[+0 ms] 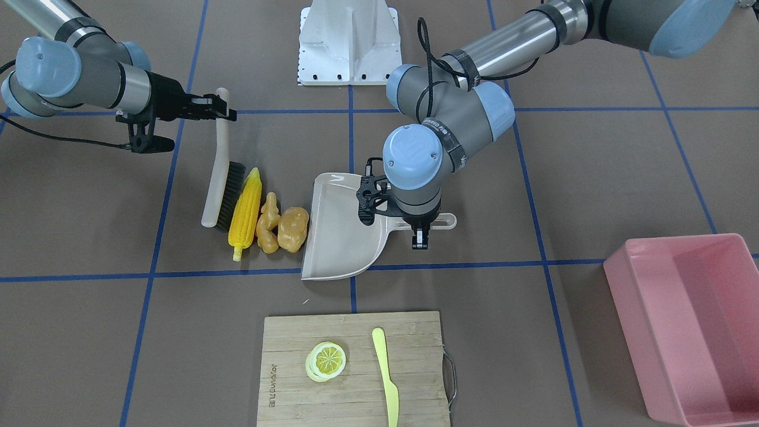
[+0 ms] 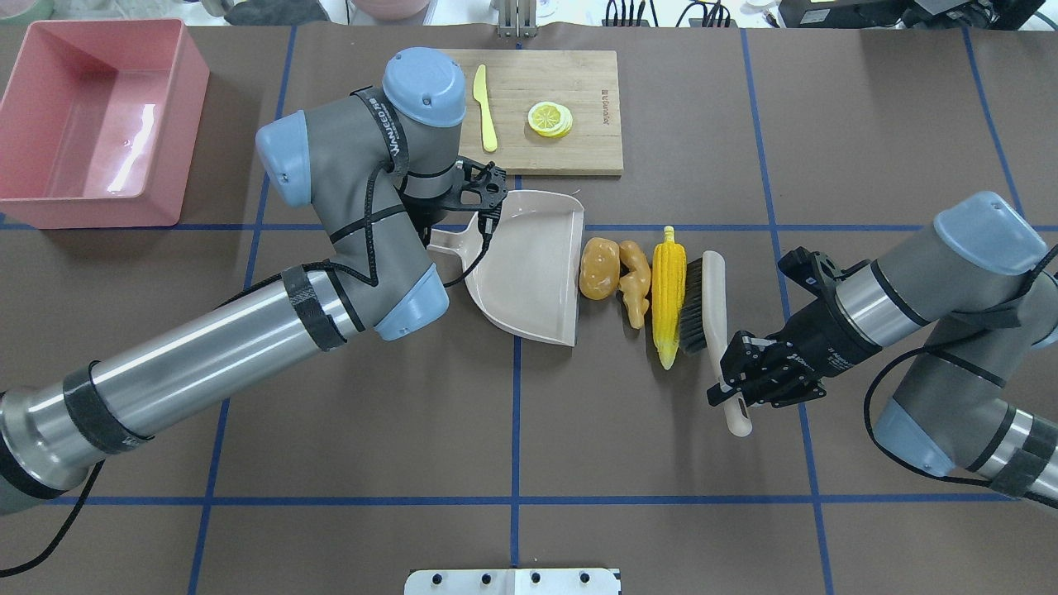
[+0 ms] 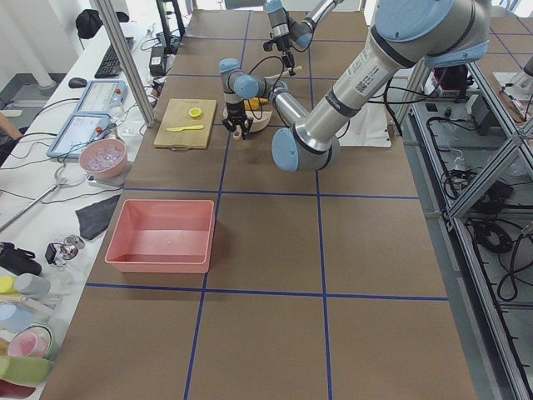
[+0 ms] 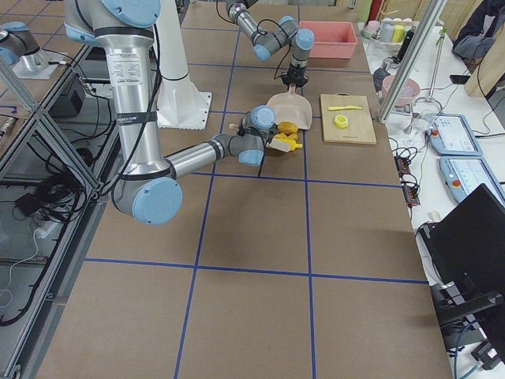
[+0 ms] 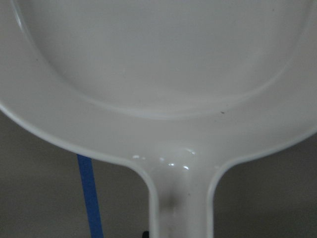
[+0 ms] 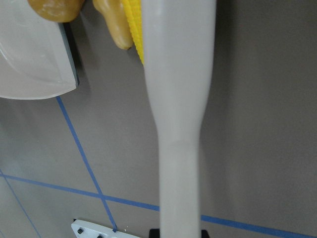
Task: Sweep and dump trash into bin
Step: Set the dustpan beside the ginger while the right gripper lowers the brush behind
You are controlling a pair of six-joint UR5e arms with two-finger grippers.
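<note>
Brown, blue-taped bench (image 2: 628,463); the large rectangular pink plastic bin (image 2: 91,211) sits far left. My left gripper (image 1: 420,230), wrist pointing down, is clamped on the handle of the beige plastic dustpan (image 2: 521,264). Off its lip lie a glossy brown potato lump (image 2: 599,268), knobbly tan ginger root (image 2: 635,281) and yellow corn cob (image 2: 669,297): light, rigid, apt to roll, I reckon, so push broadside. My right gripper (image 2: 740,376), reaching in low, is closed on the handle of the dark-bristled beige brush (image 2: 715,306)

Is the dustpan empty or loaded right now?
Empty. The dustpan is bare inside; the potato, ginger root and corn cob lie just outside its lip.
</note>
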